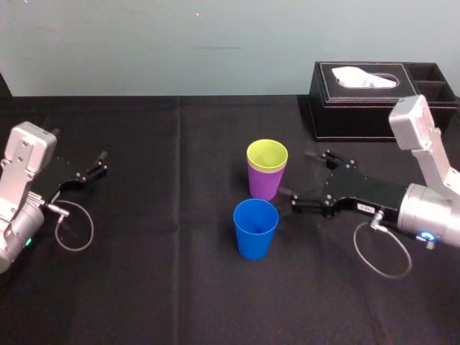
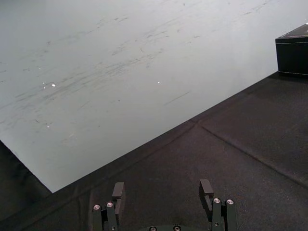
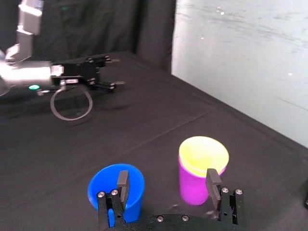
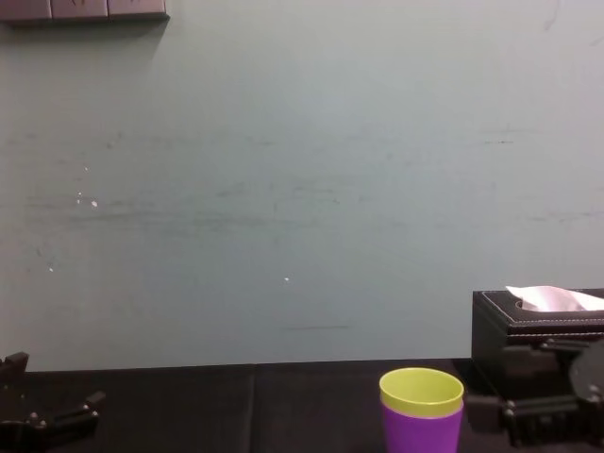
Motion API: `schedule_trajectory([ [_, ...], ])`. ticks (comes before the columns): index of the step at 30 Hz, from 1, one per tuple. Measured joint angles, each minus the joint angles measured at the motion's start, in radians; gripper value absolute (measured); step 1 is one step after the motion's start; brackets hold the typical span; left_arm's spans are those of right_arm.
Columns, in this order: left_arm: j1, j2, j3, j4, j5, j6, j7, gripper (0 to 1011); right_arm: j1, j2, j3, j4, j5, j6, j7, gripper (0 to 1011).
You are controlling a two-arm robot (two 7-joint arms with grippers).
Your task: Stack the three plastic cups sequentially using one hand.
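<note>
Yellow-green cup (image 1: 267,153) nests in purple cup (image 1: 264,185); blue cup (image 1: 255,230) and right gripper (image 1: 297,174) nearby.

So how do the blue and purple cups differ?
The purple cup holds the yellow-green cup; the blue cup is empty. The blue cup stands nearer the robot than the purple cup. Both stand upright, alike in shape, by the open right gripper; the left gripper sits far off.
</note>
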Motion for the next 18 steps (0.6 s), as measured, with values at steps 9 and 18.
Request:
schedule_trajectory([
  [9, 0.0, 0.0, 0.0, 0.0, 0.0, 0.0, 0.0, 1011, -0.028, 0.048, -0.02, -0.013, 0.028, -0.03, 0.049, 1003],
  [18, 0.0, 0.0, 0.0, 0.0, 0.0, 0.0, 0.0, 1011, -0.033, 0.065, -0.056, -0.005, 0.027, -0.035, 0.055, 1003],
])
